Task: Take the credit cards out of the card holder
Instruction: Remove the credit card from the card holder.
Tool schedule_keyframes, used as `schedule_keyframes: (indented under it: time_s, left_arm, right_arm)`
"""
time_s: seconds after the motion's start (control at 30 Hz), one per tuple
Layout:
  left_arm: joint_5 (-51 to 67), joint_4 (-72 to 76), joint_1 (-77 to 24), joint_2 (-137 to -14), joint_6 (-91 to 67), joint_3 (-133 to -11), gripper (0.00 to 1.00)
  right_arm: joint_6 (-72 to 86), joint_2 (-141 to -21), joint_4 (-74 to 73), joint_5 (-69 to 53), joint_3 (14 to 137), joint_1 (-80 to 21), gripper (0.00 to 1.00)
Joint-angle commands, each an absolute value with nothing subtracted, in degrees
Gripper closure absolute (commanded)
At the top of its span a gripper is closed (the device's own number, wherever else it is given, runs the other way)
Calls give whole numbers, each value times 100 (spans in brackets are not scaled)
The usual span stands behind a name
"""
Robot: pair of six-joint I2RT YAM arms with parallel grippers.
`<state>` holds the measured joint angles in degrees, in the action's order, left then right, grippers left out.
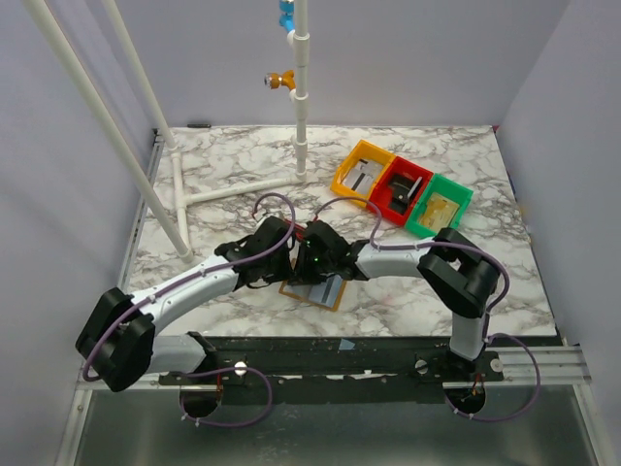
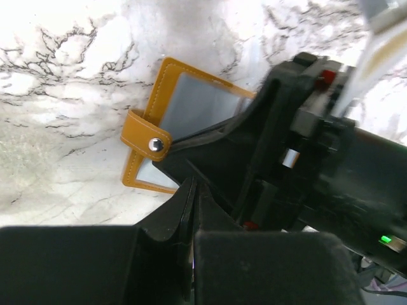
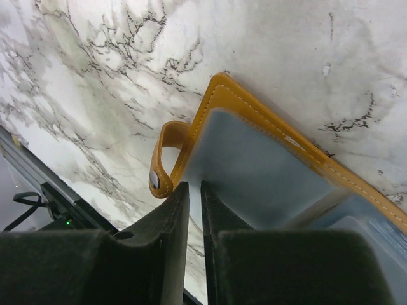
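The tan leather card holder (image 1: 315, 292) lies open on the marble near the table's front edge, with grey-blue cards in its pockets (image 3: 254, 165). Its snap strap (image 2: 147, 138) sticks out at one side. My right gripper (image 3: 194, 189) reaches over the holder, its jaws nearly together on the holder's edge next to the strap (image 3: 163, 159). My left gripper (image 2: 193, 185) is shut just left of the right gripper's black body (image 2: 286, 165), near the holder's lower edge, with nothing seen between its jaws. In the top view both grippers (image 1: 291, 262) crowd over the holder and hide most of it.
Orange (image 1: 361, 171), red (image 1: 402, 189) and green (image 1: 439, 206) bins stand at the back right. A white pipe frame (image 1: 184, 199) stands at the back left and centre. The black front rail (image 1: 340, 351) runs just below the holder.
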<state>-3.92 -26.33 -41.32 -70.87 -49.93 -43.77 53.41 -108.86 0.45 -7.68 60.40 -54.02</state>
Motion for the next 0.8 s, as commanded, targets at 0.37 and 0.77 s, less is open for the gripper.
schedule_keyframes:
  time_s: [0.37,0.77]
  left_arm:
    - [-51,-1867,-4086,-8603,-5081,-4503,100]
    - [210,-1752,-4454,-8885,-5277,-4280,100]
  right_arm:
    - [5347,-9799,215,-428,4676,-5396,78]
    - [5396,-8734,-719,443,4107,-5152,71]
